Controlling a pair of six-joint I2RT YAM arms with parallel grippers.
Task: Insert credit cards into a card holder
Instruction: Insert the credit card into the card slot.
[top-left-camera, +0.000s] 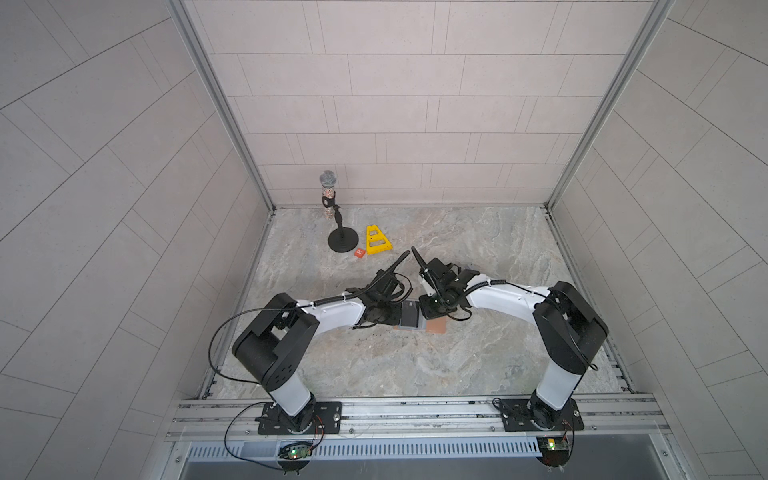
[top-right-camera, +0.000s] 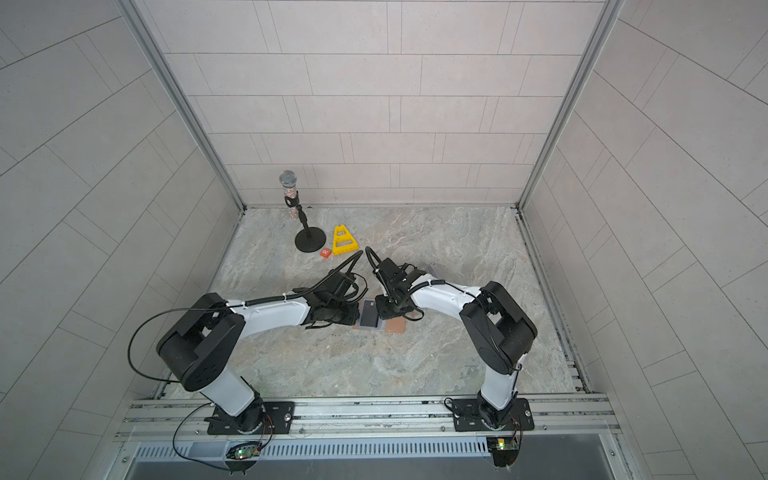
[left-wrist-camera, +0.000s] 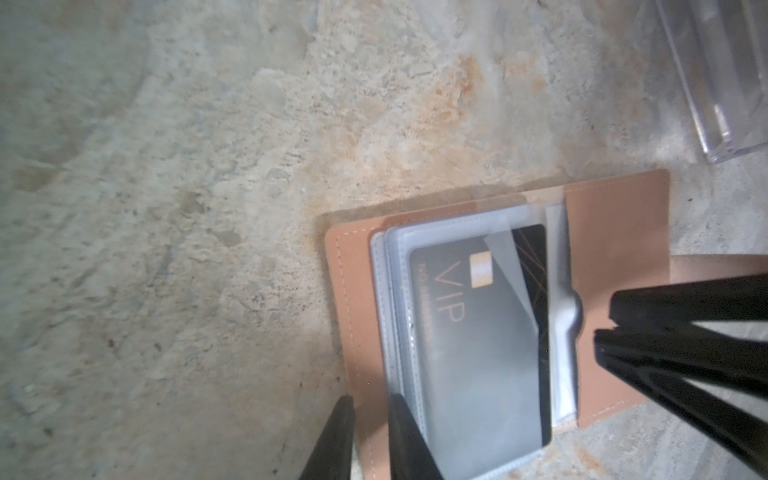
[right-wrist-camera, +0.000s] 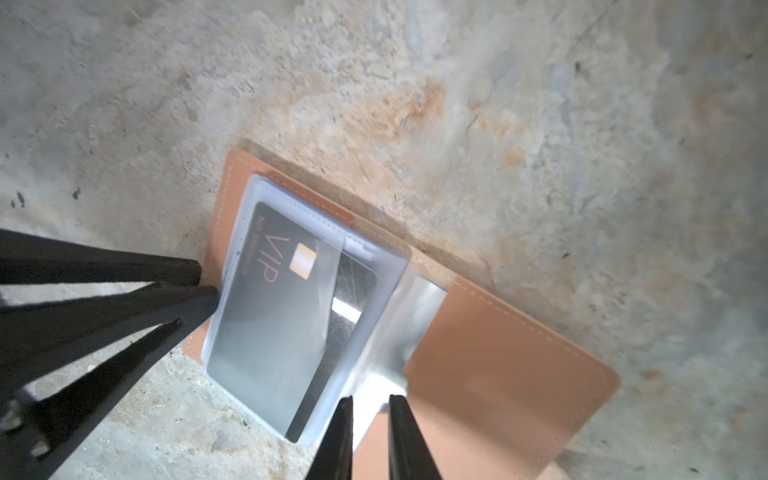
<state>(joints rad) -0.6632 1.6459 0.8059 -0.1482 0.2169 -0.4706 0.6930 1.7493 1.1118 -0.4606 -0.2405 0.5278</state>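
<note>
Tan holder (top-left-camera: 436, 326) is lying open and flat on the marble table (top-left-camera: 374, 365), right between my two arms in both top views. On the left wrist cam I can see a black VIP card (left-wrist-camera: 478, 332) on the holder's left half, mostly covered by a clear sleeve.

Left gripper (left-wrist-camera: 370, 397) has its tips down at the outer edge of that half. The fingers are close together with a slim gap, and honestly I can't tell if it's pinching or just pressing.

Right gripper (right-wrist-camera: 370, 397) is over by the spine at the sleeve's open end. Its fingers are also nearly together with shiny plastic showing between them, and I can't tell if it's got hold of it.

Clear stand (left-wrist-camera: 715, 83) sits farther back. Mic stand (top-left-camera: 343, 241), yellow piece (top-left-camera: 377, 240) and orange tile (top-left-camera: 360, 253) are well off near the back wall.
</note>
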